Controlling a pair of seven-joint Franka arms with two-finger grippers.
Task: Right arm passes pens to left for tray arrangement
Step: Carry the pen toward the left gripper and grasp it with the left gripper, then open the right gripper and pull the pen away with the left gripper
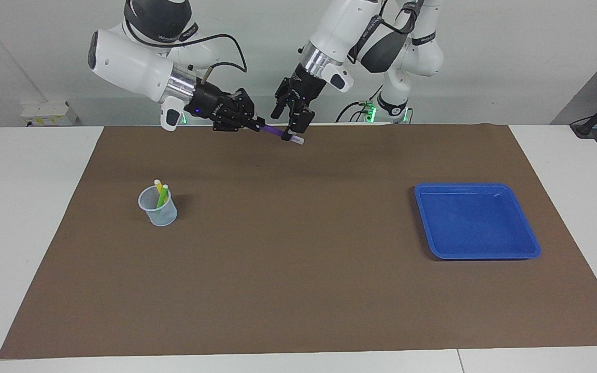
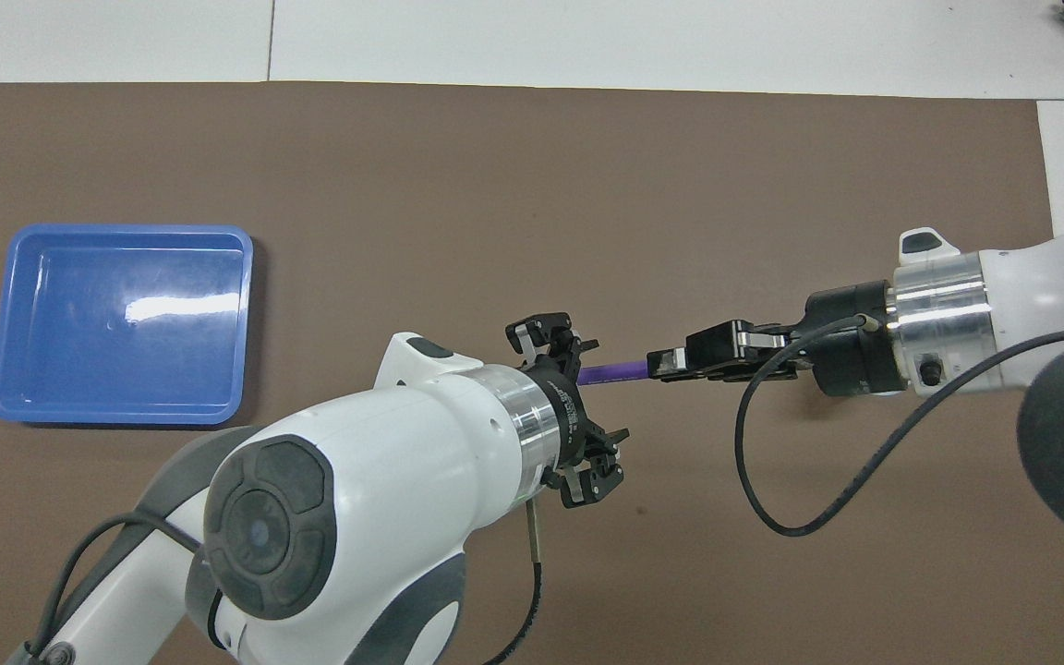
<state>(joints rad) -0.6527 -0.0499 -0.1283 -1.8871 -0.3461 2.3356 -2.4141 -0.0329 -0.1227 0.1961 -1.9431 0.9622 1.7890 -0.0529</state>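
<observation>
Right gripper point(image 1: 249, 122) clamped on purple pen point(image 1: 278, 134), left gripper point(image 1: 292, 123) astride its tip, grip seemingly unclosed, cup point(image 1: 158, 207) and tray point(image 1: 477, 221) well apart, mat point(image 1: 298, 290) bare between.

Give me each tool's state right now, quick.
Right tool: shut on the purple pen, held up over the mat.
Left tool: around the purple pen's pale tip; it does not grip yet.

Right gripper point(image 1: 249, 123): gripping the purple pen point(image 1: 276, 133), raised over the mat point(image 1: 298, 290).
Left gripper point(image 1: 289, 129): straddling the pen's pale end, fingers apart.
Cup point(image 1: 158, 207): sitting below the right gripper, holding two pens.
</observation>
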